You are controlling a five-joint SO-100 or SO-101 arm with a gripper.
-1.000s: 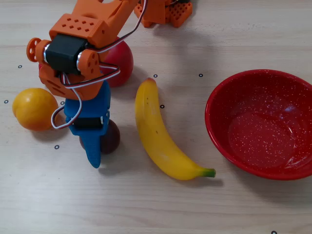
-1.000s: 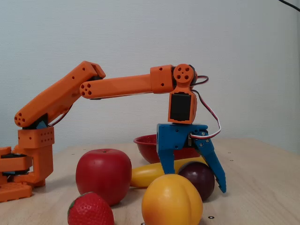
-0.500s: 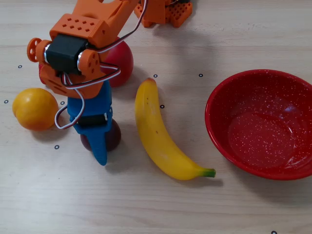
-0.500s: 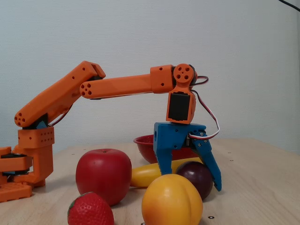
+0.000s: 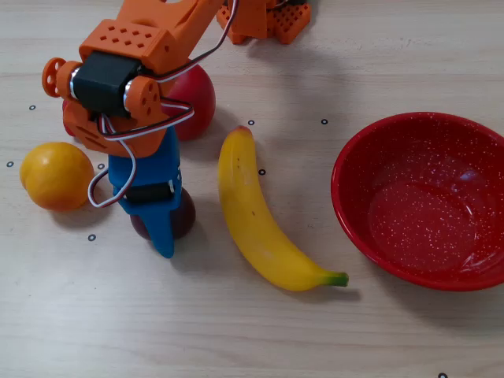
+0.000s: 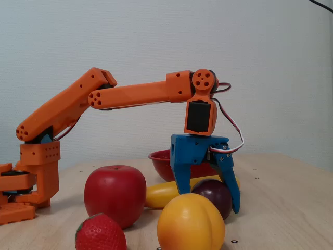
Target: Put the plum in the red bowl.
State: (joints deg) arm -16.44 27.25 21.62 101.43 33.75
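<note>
The plum (image 5: 186,219) is a small dark maroon fruit that rests on the table, mostly hidden under the blue gripper in a fixed view. In the other fixed view the plum (image 6: 210,194) sits between the two blue fingers. My gripper (image 5: 161,232) points down over it, open, with its jaws standing on either side of the plum (image 6: 208,203); I cannot tell if they touch it. The red speckled bowl (image 5: 417,205) stands empty at the right, and behind the gripper (image 6: 160,159) in the other view.
A banana (image 5: 260,213) lies between the plum and the bowl. A red apple (image 5: 195,98) sits behind the gripper and an orange (image 5: 55,175) to its left. A strawberry (image 6: 101,232) lies near the camera. The arm's base (image 5: 264,20) is at the top.
</note>
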